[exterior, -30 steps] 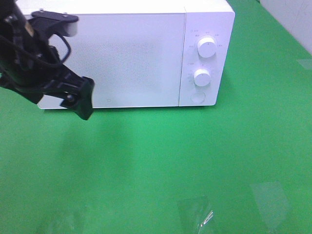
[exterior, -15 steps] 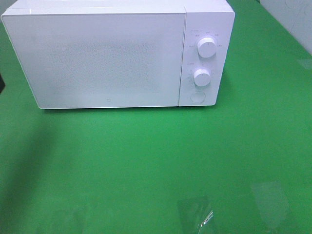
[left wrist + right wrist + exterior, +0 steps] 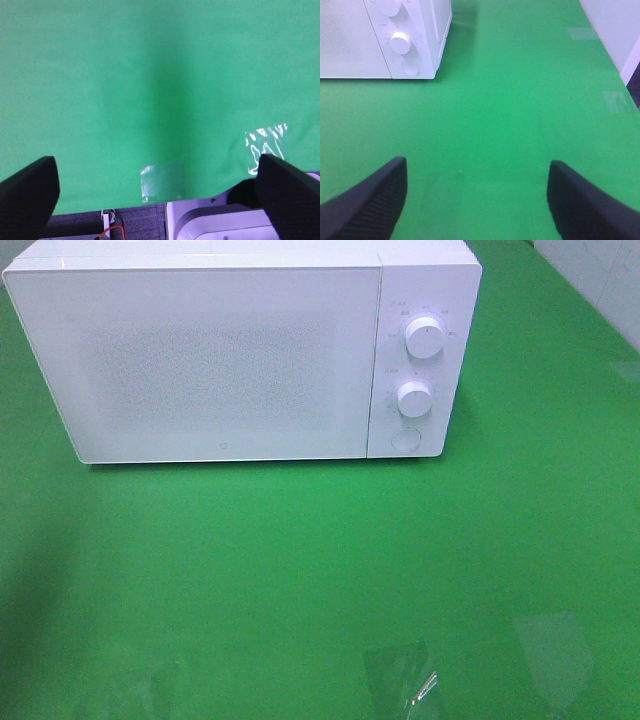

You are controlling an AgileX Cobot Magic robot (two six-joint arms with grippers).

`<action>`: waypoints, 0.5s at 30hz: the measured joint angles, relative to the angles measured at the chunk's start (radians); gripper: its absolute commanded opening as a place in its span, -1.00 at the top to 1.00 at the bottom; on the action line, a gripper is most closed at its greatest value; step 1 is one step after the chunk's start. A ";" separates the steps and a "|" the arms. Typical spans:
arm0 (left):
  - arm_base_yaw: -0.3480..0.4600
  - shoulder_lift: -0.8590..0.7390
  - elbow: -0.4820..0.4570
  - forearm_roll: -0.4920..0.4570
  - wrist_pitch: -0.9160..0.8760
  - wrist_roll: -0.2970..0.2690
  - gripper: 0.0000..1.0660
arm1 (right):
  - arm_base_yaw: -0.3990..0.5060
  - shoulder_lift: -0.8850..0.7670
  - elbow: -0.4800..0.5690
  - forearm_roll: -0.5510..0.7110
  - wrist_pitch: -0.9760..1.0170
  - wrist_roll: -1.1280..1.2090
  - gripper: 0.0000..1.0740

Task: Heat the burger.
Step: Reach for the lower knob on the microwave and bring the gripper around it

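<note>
I see the left gripper (image 3: 156,172) and right gripper (image 3: 476,172) both spread wide over green cloth (image 3: 320,570), pinching nothing. The white microwave (image 3: 220,360) fills the upper frame, door shut. I cannot tell where the burger is. Clear tape (image 3: 400,680) lies lower right.

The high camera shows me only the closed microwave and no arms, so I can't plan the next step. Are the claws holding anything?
Observer: The left claw is open and empty, over bare green cloth.
Operator: And the right one?
Observer: The right claw is open and empty too, with the microwave ahead of it, dial side nearest.
Operator: Does either wrist camera show the burger?
Observer: No, the burger appears in neither wrist view.
</note>
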 measured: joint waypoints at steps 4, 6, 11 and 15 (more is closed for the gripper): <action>0.000 -0.115 0.162 0.016 -0.042 0.008 -0.88 | 0.000 0.000 0.000 0.000 0.000 0.000 -0.41; 0.000 -0.169 0.229 0.024 -0.068 0.018 -0.88 | 0.000 0.000 0.000 0.000 0.000 0.000 -0.41; 0.000 -0.318 0.365 0.040 -0.132 0.023 -0.88 | 0.000 0.000 0.000 0.000 0.000 0.000 -0.41; 0.000 -0.431 0.401 0.044 -0.146 0.023 -0.88 | 0.000 0.000 0.000 0.000 0.000 0.000 -0.41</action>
